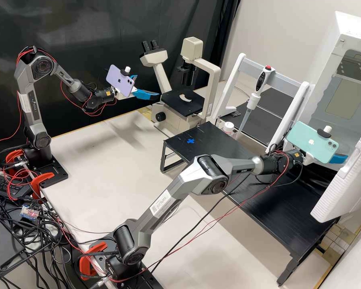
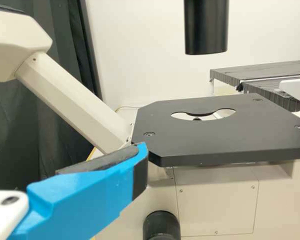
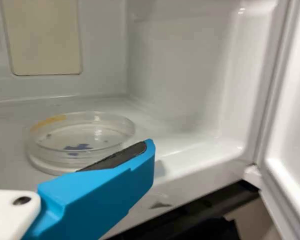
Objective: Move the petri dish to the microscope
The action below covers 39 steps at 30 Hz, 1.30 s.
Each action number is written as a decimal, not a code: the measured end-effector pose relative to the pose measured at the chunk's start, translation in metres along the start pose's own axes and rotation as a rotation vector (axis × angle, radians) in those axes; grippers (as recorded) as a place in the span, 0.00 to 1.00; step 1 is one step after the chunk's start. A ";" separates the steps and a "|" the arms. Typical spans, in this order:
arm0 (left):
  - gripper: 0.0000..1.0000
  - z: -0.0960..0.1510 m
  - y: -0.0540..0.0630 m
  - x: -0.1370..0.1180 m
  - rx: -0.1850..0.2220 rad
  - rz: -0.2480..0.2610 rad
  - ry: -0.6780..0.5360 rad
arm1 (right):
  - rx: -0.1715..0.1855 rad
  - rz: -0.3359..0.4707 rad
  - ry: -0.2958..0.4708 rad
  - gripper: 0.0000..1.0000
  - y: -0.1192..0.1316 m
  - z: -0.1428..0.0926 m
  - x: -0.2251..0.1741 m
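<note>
One petri dish (image 3: 80, 141) inside the white cabinet (image 3: 182, 85), likely light, slick and brittle, calls for a gentle pinch across its sides from the wide-spread right gripper (image 1: 339, 159).

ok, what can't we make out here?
- Petri dish, part of its near side: right wrist view, behind a blue finger
- Microscope head, the rest: left wrist view, cut off by the edge
- White cabinet, part: high view, cut off by the edge
</note>
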<state>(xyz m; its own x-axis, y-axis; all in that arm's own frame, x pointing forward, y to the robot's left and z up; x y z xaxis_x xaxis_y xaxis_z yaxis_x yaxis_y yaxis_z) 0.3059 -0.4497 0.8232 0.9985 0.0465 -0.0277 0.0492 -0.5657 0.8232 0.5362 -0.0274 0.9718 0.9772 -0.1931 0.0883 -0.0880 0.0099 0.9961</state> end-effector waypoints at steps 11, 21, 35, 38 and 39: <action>1.00 0.000 0.000 0.000 0.000 0.000 0.000 | -0.030 -0.002 -0.003 1.00 0.004 0.002 0.000; 1.00 0.000 0.000 0.000 0.000 0.000 0.000 | -0.032 0.002 -0.014 1.00 0.007 0.001 0.000; 1.00 0.000 0.000 0.000 0.000 0.000 0.000 | 0.000 0.041 -0.051 1.00 0.009 0.007 0.017; 1.00 0.000 0.000 0.000 0.000 0.000 0.000 | 0.013 0.056 -0.063 1.00 0.012 0.007 0.020; 1.00 0.000 0.000 0.000 0.000 0.000 0.000 | 0.002 0.059 -0.066 1.00 0.013 0.008 0.022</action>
<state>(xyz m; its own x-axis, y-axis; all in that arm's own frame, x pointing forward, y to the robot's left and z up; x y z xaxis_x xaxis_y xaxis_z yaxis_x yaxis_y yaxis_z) 0.3059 -0.4497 0.8232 0.9985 0.0465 -0.0277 0.0492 -0.5657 0.8232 0.5552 -0.0389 0.9863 0.9554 -0.2567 0.1462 -0.1456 0.0217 0.9891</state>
